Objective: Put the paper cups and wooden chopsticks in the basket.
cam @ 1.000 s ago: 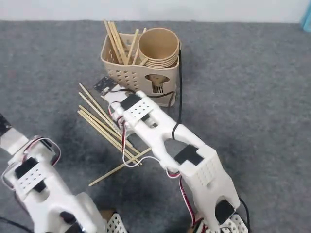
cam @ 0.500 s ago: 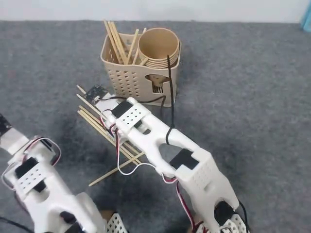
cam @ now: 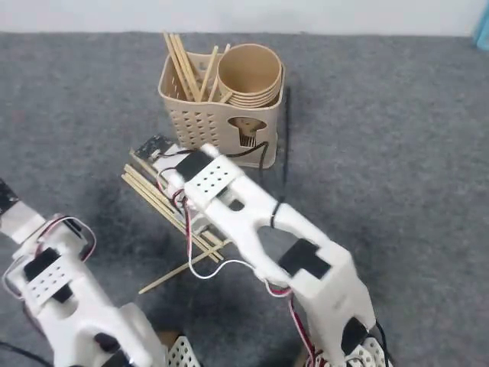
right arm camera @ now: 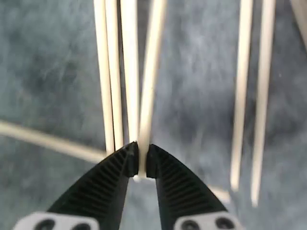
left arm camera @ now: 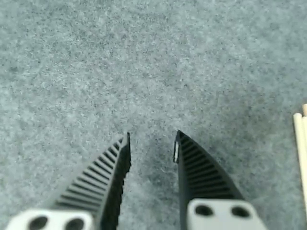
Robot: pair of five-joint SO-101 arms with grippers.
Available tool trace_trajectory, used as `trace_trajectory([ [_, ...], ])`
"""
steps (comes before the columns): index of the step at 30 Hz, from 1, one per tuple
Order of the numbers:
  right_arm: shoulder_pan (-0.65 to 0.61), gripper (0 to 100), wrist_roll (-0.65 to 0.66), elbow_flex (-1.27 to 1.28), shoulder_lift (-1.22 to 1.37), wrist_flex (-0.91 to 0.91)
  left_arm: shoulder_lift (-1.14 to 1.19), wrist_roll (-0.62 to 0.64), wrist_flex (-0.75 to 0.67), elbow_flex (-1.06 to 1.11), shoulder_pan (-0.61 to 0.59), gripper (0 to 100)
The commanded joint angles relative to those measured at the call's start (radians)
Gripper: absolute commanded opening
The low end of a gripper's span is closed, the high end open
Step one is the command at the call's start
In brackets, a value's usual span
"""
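— Why is your right tool [right arm camera: 142, 153] down low?
— It pinches one chopstick [right arm camera: 151, 72] from the pile [cam: 147, 188] by the basket [cam: 200, 122], so you can lift it in. The cups [cam: 249, 69] sit inside. Your left tool [left arm camera: 152, 136] hangs open.

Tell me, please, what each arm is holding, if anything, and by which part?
The right tool pinches one chopstick near its end; the left tool is open, holding nothing.
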Motion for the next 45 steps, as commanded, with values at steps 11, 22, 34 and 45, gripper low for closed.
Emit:
trace_trajectory([
  [11, 0.223, 0.8, 0.161, 0.336, -0.656, 0.315, -0.021, -0.012, -0.028, 0.005, 0.009, 14],
  [22, 0.769, 0.8, 0.687, 1.082, -1.28, 0.278, -0.021, -0.012, -0.028, 0.005, 0.009, 14],
  [34, 1.411, 0.8, 0.967, 1.246, -1.314, -0.085, -0.021, -0.012, -0.028, 0.005, 0.009, 14],
  [45, 1.484, 23.2, 0.941, 1.355, -1.225, -0.271, -0.021, -0.012, -0.028, 0.005, 0.008, 14],
])
